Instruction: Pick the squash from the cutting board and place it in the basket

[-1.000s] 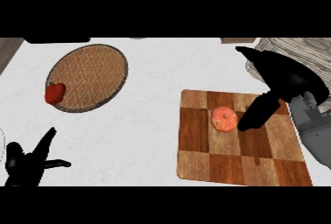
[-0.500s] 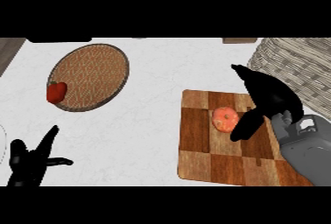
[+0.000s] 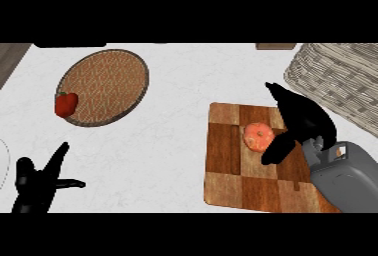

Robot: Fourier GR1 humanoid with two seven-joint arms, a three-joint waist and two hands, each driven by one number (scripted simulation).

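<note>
Head view: right hand (image 3: 304, 122) fingers spread open beside squash (image 3: 258, 136).

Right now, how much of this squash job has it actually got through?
Nothing is finished: the squash lies on the cutting board. The right hand is beside it, fingers straight, not yet curled round it. Grasping, lifting and placing it in the basket remain. The left hand rests open at lower left.

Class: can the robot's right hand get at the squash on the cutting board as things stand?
Probably yes: the right hand hangs open just beside the squash on the cutting board, with nothing between them.
</note>
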